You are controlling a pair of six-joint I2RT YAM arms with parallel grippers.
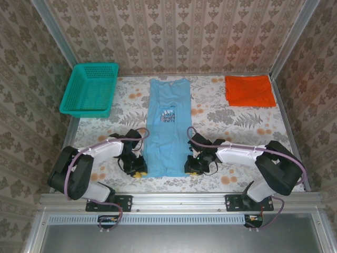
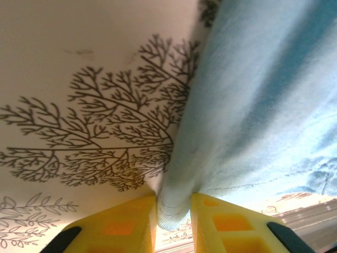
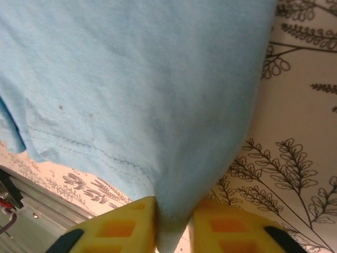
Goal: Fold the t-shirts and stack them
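A: Where's the blue tee (image 1: 167, 126)?
B: Flat on the bench (image 1: 231, 118), a long narrow strip with the print up, the collar at the far end and the hem toward the arms.
A: And the left end effector (image 1: 138, 169)?
B: At the blue tee's near left corner. Its yellow fingers (image 2: 126, 226) are closing on a bunched bit of the hem.
A: The right end effector (image 1: 194, 167)?
B: At the near right corner, fingers (image 3: 226, 226) closing on the cloth there.
A: The orange tee (image 1: 249, 90)?
B: Folded, well apart, off the blue tee's far right. The basket (image 1: 89, 89) sits off its far left.
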